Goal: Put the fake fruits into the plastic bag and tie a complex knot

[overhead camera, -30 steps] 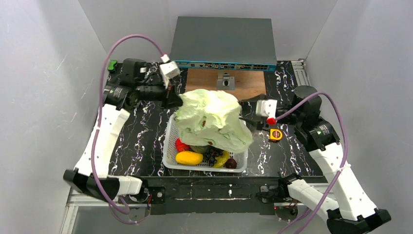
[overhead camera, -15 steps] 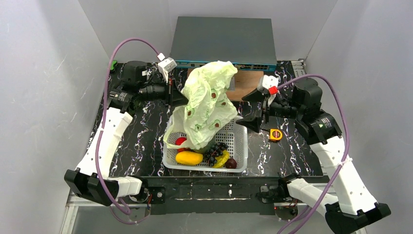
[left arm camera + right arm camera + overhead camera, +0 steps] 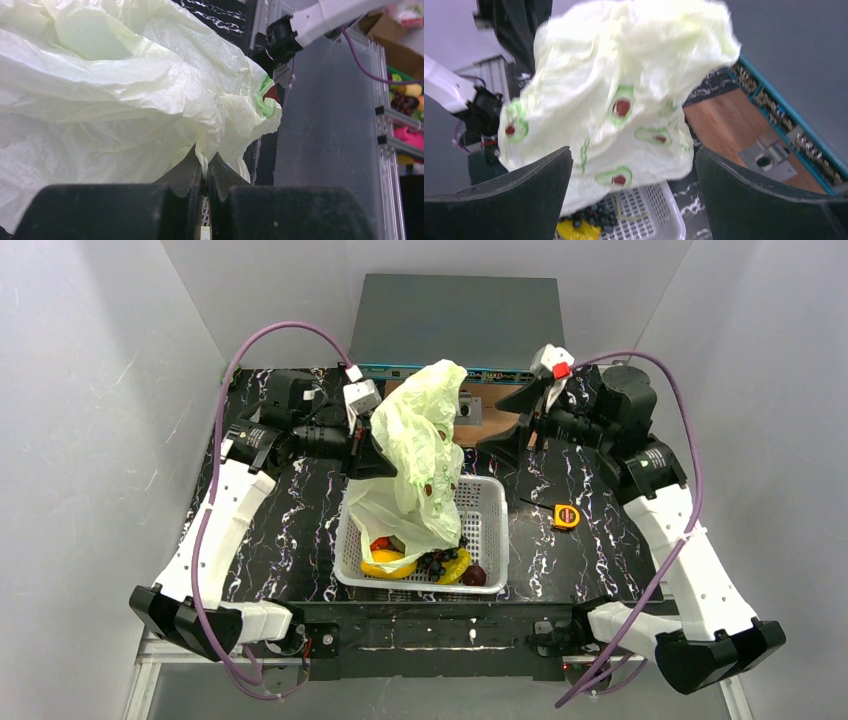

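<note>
One fold of avocado-printed plastic bag (image 3: 100,100) pinched in left gripper (image 3: 205,175); right gripper (image 3: 633,160) spread wide.

Left gripper (image 3: 205,167) raised, jaws pinched tight on the bag (image 3: 100,100); right gripper (image 3: 632,152) raised opposite, jaws spread wide, empty.

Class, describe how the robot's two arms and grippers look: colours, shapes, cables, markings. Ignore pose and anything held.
The left arm and right arm have smooth white shells with black joints. A purple cable loops along each. The left gripper and right gripper have black wedge-shaped fingers. The right wrist's white block carries a red mark.
</note>
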Robot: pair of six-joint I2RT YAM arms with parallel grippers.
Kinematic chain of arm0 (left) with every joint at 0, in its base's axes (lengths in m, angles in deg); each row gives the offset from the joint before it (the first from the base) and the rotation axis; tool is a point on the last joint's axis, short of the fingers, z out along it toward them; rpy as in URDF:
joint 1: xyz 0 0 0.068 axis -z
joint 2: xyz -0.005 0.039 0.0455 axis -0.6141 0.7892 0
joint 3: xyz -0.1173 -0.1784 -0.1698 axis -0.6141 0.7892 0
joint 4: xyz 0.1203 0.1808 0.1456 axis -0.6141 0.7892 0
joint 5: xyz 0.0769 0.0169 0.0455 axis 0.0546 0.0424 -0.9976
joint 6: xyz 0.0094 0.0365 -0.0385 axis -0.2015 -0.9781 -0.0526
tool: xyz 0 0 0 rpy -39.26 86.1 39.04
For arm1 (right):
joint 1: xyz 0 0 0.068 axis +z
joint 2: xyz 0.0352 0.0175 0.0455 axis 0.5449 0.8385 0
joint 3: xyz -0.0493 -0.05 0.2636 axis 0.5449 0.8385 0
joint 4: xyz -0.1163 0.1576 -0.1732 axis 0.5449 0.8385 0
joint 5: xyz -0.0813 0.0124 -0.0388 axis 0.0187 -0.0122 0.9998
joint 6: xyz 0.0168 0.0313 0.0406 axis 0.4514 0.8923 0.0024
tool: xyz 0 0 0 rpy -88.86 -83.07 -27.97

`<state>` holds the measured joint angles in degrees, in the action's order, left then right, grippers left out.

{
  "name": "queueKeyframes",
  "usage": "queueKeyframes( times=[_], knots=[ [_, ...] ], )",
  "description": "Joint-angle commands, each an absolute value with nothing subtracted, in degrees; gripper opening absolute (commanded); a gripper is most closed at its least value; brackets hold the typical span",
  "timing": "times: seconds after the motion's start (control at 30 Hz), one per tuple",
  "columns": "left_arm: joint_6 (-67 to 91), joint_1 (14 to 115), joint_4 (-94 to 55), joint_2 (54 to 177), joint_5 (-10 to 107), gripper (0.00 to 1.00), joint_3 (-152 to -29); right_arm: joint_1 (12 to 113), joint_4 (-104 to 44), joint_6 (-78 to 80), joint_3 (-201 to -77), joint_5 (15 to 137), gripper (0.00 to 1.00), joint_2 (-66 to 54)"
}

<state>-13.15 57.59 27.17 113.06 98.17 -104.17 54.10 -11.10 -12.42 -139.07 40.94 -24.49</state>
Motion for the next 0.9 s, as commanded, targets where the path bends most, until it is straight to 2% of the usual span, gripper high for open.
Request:
queueKeyframes(
  times=[0.0, 0.3, 0.33, 0.37, 0.47, 0.5, 0.6, 0.7, 0.8, 0.87],
  knots=[
    [-23.84, 60.77, 36.07, 113.55, 101.30, 0.00, -107.70, 54.00, -19.38, -1.93, -145.67, 39.04, 0.98, -20.26],
    [-26.93, 63.80, 40.90, 116.46, 101.32, 0.00, -113.54, 54.96, -25.40, 10.23, -151.27, 35.29, 0.98, -10.01],
    [-25.87, 63.80, 40.64, 116.76, 101.32, 0.00, -114.99, 55.21, -24.33, 9.54, -150.55, 34.22, 0.90, -9.80],
    [-24.92, 63.74, 40.40, 116.83, 101.01, 0.00, -116.08, 55.25, -22.92, 8.76, -149.42, 33.44, 0.73, -9.97],
    [-22.99, 62.72, 40.42, 115.75, 98.51, 0.00, -118.78, 54.17, -16.22, 2.51, -146.56, 32.33, 0.08, -12.04],
    [-20.81, 60.43, 39.36, 114.99, 97.75, 0.00, -119.26, 53.29, -13.60, 0.08, -145.80, 34.11, 0.01, -13.47],
    [-16.75, 50.35, 39.18, 114.17, 99.40, 0.00, -122.02, 47.39, -8.06, -3.60, -143.28, 39.05, 0.01, -16.76],
    [-20.83, 42.58, 46.21, 115.14, 99.21, 0.00, -126.05, 39.75, -3.49, -7.35, -142.77, 43.11, 0.01, -18.69],
    [-20.35, 39.33, 47.03, 115.75, 99.91, 0.00, -126.50, 37.10, -0.54, -9.14, -142.78, 43.41, 0.01, -20.33],
    [-14.34, 39.22, 40.81, 115.92, 99.32, 0.00, -124.68, 37.11, -0.22, -8.59, -141.70, 41.86, 0.01, -21.73]
  ],
)
